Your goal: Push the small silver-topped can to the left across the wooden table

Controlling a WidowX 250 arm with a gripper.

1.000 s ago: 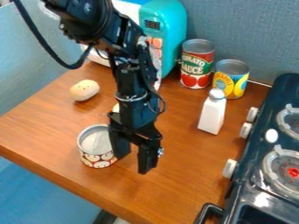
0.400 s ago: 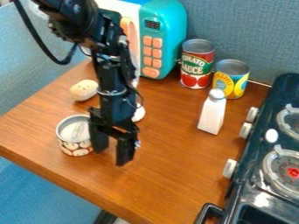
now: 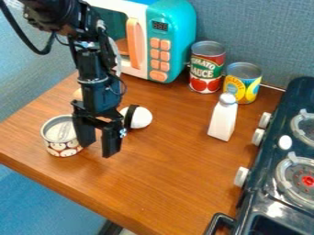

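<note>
On the table (image 3: 165, 170), the microwave (image 3: 183, 27) stands at the back, the gripper (image 3: 98, 149) is low with its two fingers spread, the upright can (image 3: 60, 147) stands just beside one finger, and the white thing (image 3: 142, 118) lies behind.

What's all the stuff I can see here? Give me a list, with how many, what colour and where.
Patterned can: one, brown and cream, left on the table, beside the hand
White rounded thing: one, dark band, behind the hand
Pale thing: one, tan, mostly hidden behind the arm
Toy microwave: one, teal and white, orange buttons, at the back
Red can: one, green label patch, right of the microwave
Yellow can: one, blue trim, beside the red can
Bottle: one, white, in front of the cans
Stove: one, dark, right edge
Table: one, brown wood
Robot arm: one, black, upper left
Hand: one, black, open, above the table
</note>
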